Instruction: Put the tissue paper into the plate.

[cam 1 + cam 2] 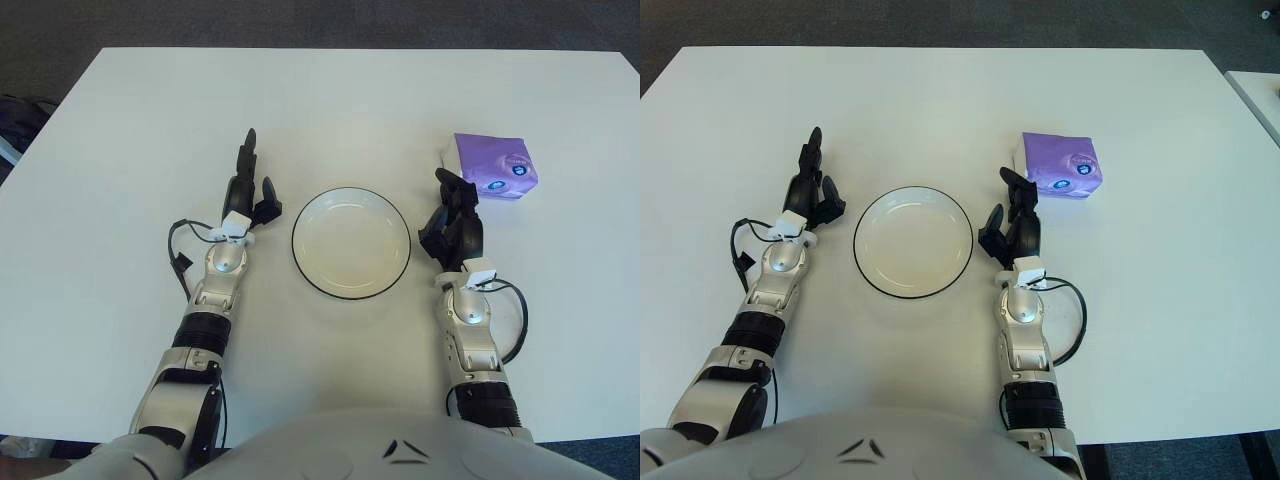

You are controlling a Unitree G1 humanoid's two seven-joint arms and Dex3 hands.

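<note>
A purple tissue pack [494, 165] lies on the white table, to the right of a white plate with a dark rim [351, 197]; the plate holds nothing. My right hand [453, 215] is just right of the plate and a little short of the tissue pack, its fingers spread, holding nothing and not touching the pack. On the plate's left, my left hand [248, 190] shows with fingers extended and nothing in them.
The white table [320, 100] reaches to a dark carpeted floor at the far edge. A second white surface [1262, 95] shows at the far right in the right eye view. Black cables loop beside both wrists.
</note>
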